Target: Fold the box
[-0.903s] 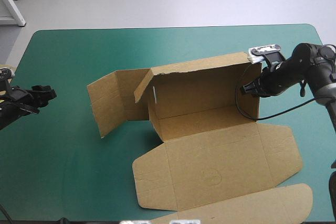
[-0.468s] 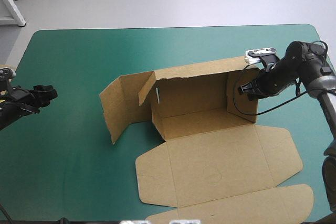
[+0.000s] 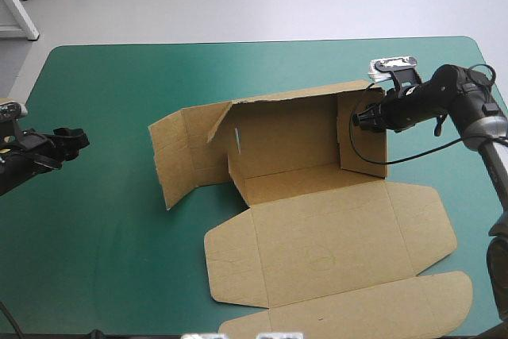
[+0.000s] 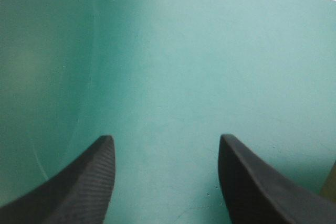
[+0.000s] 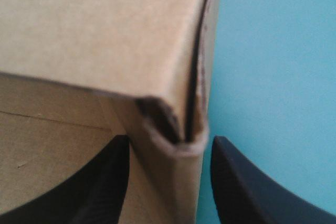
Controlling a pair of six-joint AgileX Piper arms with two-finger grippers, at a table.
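Note:
The brown box (image 3: 317, 236) lies in the middle of the table, its back wall (image 3: 286, 136) raised. Its front panel and lid (image 3: 357, 311) lie flat toward the near edge. The right side wall (image 3: 363, 144) stands upright, turned in across the box's end. My right gripper (image 3: 361, 117) is at that wall's top edge. In the right wrist view its fingers (image 5: 113, 182) stand apart astride the doubled wall edge (image 5: 173, 145), so my right gripper (image 5: 168, 182) is open. My left gripper (image 3: 67, 142) is open, far left of the box, over bare teal-green cover (image 4: 168, 77).
The box's left flap (image 3: 178, 152) stands loosely outward on the left, angled away from the back wall. The rounded lid end (image 3: 444, 291) reaches close to the table's near right corner. Bare cover lies between my left gripper and the box.
My right gripper has moved left along the far side. The right side wall has swung inward with it to stand across the box's end. The left flap has shifted a little. The left arm is still.

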